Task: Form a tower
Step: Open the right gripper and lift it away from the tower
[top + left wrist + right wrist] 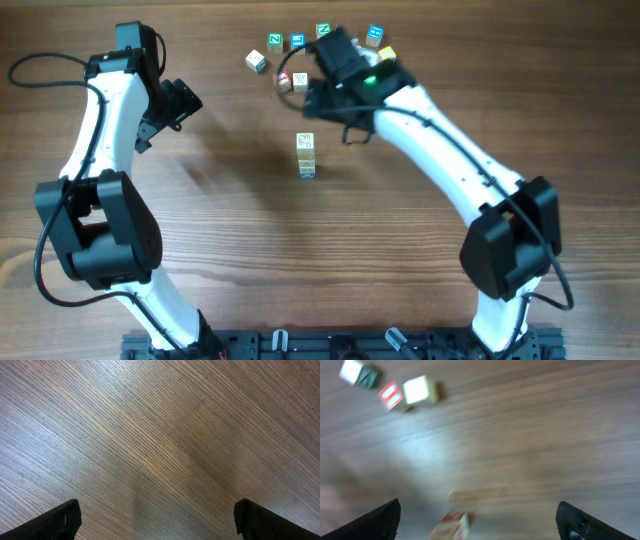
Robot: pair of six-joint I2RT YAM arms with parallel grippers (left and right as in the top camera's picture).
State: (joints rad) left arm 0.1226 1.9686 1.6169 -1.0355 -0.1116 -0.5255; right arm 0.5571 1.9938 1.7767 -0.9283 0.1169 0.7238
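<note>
Overhead view: slim tower of pale wooden letter cubes (pixel 306 156) upright mid-desk, blue-trimmed cube lowest. Right pincer (pixel 477 510) spread wide, empty, close by scattered loose letter cubes (pixel 300 82) beyond tower. Left pincer (pixel 157 515) wide, idle over bare wood. Likely next: fetch a loose cube. Grip flat faces, lower square, release gently; stack looks tippy. Brown wood-grain desk (pixel 200 250), matte, level; nothing of room visible.

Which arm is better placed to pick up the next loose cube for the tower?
Right. The right gripper hangs open beside the loose cubes, with the tower close by. The left gripper is open too, but its wrist view shows only the wooden table, and overhead it sits farther from the cubes.
</note>
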